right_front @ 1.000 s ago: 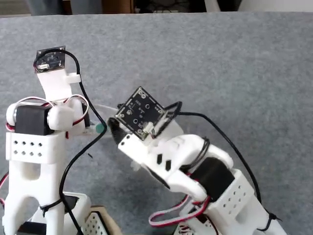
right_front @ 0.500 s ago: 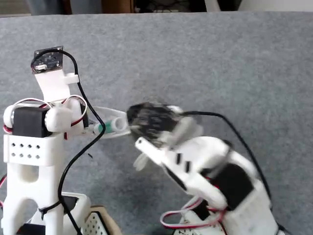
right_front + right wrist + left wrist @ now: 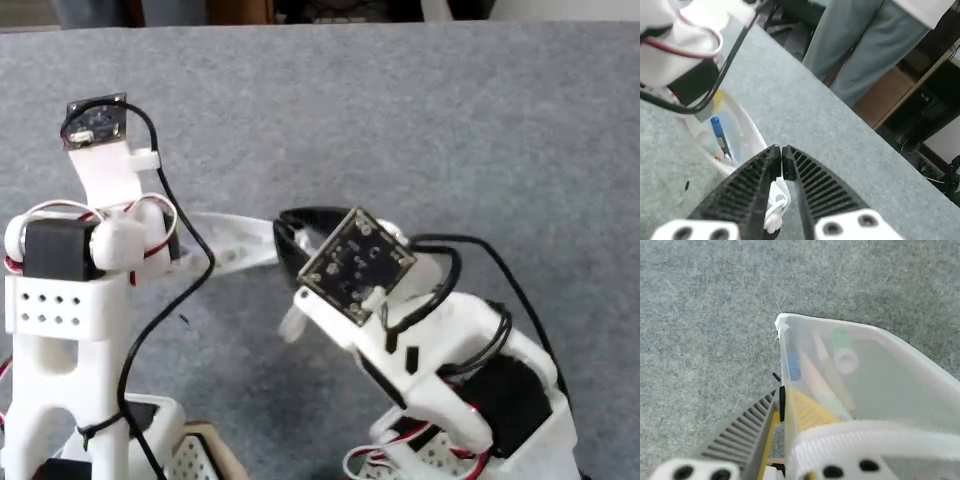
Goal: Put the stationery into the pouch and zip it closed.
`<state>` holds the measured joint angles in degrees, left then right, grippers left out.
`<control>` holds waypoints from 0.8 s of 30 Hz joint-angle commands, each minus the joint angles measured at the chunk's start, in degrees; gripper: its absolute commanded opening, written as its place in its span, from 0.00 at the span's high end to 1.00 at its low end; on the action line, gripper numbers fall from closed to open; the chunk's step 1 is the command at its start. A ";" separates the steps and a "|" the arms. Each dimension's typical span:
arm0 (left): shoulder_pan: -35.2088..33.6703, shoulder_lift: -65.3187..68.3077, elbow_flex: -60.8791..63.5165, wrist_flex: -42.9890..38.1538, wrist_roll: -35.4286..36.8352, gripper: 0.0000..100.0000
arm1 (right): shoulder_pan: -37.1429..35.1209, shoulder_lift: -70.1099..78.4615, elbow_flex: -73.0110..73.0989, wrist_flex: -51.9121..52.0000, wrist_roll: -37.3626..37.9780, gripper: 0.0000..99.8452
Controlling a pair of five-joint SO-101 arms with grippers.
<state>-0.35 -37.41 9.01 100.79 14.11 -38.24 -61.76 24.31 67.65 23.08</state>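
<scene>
Grey counter (image 3: 450, 130) below. My left pincer (image 3: 781, 402) clamps the pouch (image 3: 865, 375); my right pincer (image 3: 781, 152) is shut by its rim, with nothing seen between the tips.

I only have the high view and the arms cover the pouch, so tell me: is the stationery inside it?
Observer: Yes, the wrist views show a pencil and a blue-capped pen inside the pouch.
Operator: What is holding it?
Observer: The left tool, clamped on the pouch's edge.
Operator: And the other arm?
Observer: The right tool is shut, its tips close by the pouch's white rim.
</scene>
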 commanded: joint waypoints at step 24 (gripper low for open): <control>-0.40 -0.26 -0.84 -0.09 -0.35 0.97 | 0.70 -0.22 7.16 20.31 12.75 0.80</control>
<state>-0.35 -37.41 9.01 100.79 14.11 -38.24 -61.76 30.37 87.43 33.45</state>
